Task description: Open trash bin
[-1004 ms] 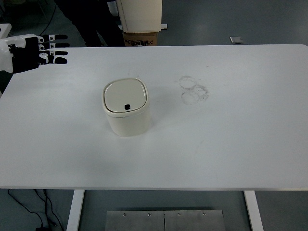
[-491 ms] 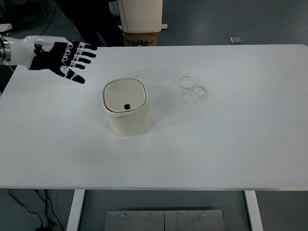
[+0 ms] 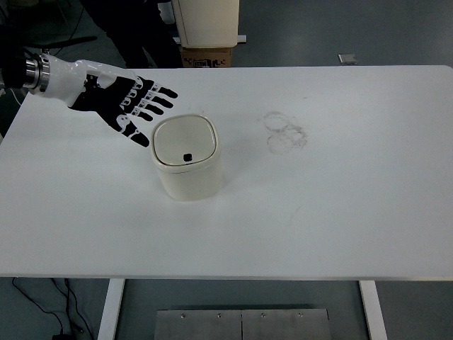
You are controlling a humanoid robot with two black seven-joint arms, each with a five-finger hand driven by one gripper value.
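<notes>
A small cream trash bin (image 3: 187, 159) stands upright left of the table's middle. Its square lid (image 3: 184, 140) lies flat and closed, with a small black mark near its front edge. My left hand (image 3: 134, 105) reaches in from the upper left, fingers spread and holding nothing. Its fingertips (image 3: 168, 92) are just left of and behind the bin's lid, apart from it. My right arm is out of view.
The white table (image 3: 318, 205) has faint ring-shaped smudges (image 3: 284, 132) right of the bin. Beyond the far edge stand a cream cabinet and a cardboard box (image 3: 207, 55). A dark figure stands at the top left.
My left hand has moved from the table's far left corner rightward and toward the bin, with the fingers still spread. The bin has not moved and its lid stays closed.
</notes>
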